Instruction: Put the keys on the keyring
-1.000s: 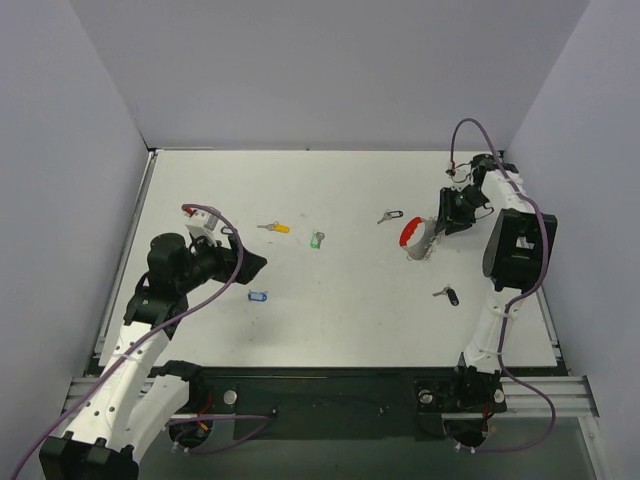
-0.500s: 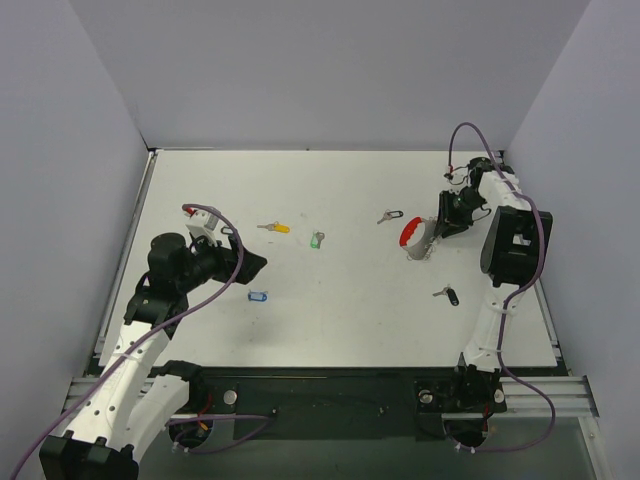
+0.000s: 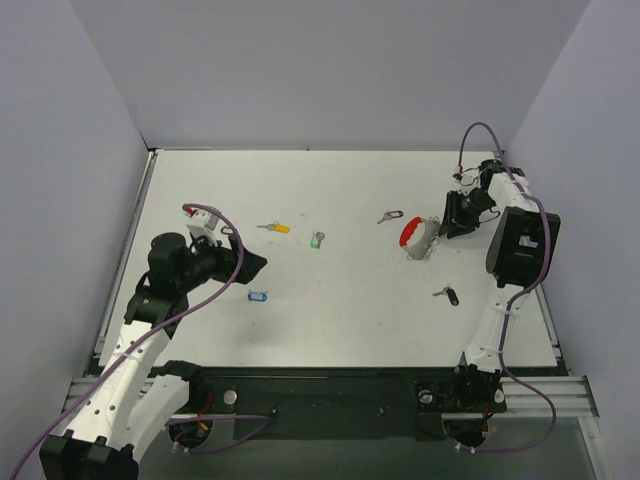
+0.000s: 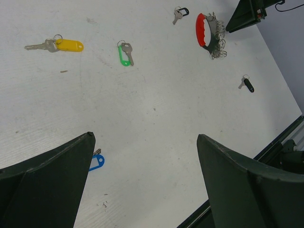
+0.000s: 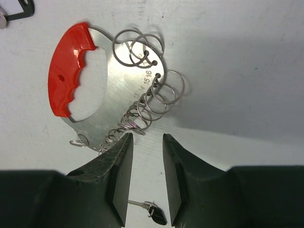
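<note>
A black-tagged key (image 5: 154, 216) lies on the table (image 5: 237, 71), apart from the right gripper (image 5: 147, 140), whose jaws stand narrowly parted and empty, with the keyring (image 5: 116, 95) flat just beyond its fingertips, wire loops nearest.

Keyring, upper left of right wrist view: curved red plastic grip (image 5: 66, 71), smooth, faint sheen; flat silver metal plate (image 5: 118, 102), brushed, stamped numbers; thin bright steel wire rings (image 5: 159, 95).
Yellow-tagged key (image 4: 57, 45), green-tagged key (image 4: 124, 54), blue-tagged key (image 4: 96, 162): dull silver metal, glossy plastic tags.
White table (image 4: 166, 118): matt, finely grained.
Right gripper (image 5: 147, 140): dark matt plastic.
</note>
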Tool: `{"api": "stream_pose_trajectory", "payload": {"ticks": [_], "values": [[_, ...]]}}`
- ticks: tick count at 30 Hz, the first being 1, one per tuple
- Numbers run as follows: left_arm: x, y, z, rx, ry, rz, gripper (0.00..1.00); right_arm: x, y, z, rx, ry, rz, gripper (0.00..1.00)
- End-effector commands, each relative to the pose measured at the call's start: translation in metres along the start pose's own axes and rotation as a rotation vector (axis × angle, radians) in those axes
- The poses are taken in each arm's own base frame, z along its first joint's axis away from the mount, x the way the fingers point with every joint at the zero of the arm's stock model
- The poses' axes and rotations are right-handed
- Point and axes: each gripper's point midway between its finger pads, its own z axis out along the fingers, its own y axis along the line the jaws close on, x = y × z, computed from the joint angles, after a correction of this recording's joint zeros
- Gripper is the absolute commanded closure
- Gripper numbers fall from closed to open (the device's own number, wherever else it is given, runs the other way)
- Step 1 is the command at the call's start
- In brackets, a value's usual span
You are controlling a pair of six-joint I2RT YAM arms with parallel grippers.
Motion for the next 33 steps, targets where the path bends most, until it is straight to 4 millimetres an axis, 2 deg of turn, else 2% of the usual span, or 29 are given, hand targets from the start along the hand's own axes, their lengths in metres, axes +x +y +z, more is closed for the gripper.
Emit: {"api": "stream_pose_trajectory", "payload": {"ticks": [1, 8, 15, 26, 33], "values": [[-0.015, -0.005, -0.001, 0.02, -0.048, 0.04, 0.0, 0.013, 0.011, -0.023, -0.072, -0.002, 0.002, 0.72], [-0.014, -0.006, -0.001, 0.022, -0.048, 0.04, 0.0, 0.02, 0.023, -0.01, -0.153, 0.032, 0.028, 0.73], [-0.013, -0.005, -0.001, 0.021, -0.045, 0.039, 0.0, 0.024, 0.023, -0.001, -0.158, 0.056, 0.054, 0.76], [-0.014, -0.006, -0.001, 0.023, -0.047, 0.039, 0.0, 0.034, 0.033, -0.013, -0.201, 0.061, -0.011, 0.78], [-0.014, -0.007, -0.001, 0.029, -0.048, 0.041, 0.0, 0.039, 0.029, -0.008, -0.19, 0.084, -0.003, 0.78]]}}
